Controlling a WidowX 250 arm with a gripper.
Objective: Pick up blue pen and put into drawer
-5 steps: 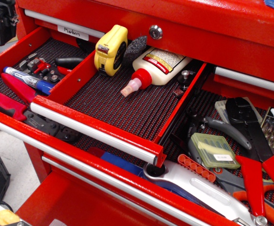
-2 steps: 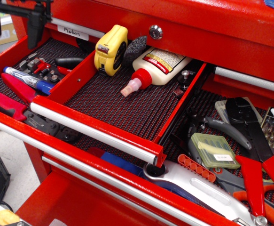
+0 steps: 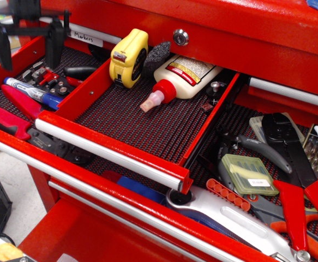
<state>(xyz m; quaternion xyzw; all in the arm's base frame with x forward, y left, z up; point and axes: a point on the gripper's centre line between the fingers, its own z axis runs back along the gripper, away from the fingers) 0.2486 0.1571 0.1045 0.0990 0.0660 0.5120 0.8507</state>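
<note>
The blue pen (image 3: 34, 93) lies in the left drawer among red-handled pliers, its bright-blue cap toward the front right. My gripper (image 3: 29, 50) hangs above that left drawer, over and a little behind the pen, with its two black fingers (image 3: 54, 46) spread wide apart and nothing between them. The drawer (image 3: 142, 128) is the shallow red one in the middle, pulled open, with a dark mesh liner and a silver bar handle (image 3: 107, 151) across its front.
In the shallow drawer's back stand a yellow tape measure (image 3: 128, 58), a white glue bottle with pink nozzle (image 3: 178, 76) and a dark sponge. Red pliers (image 3: 14, 112) crowd the pen. The wide lower drawer (image 3: 268, 180) holds mixed tools.
My gripper has come in from the upper left, moving right and down over the left drawer toward the pen. Its fingers stay spread. Nothing else has moved.
</note>
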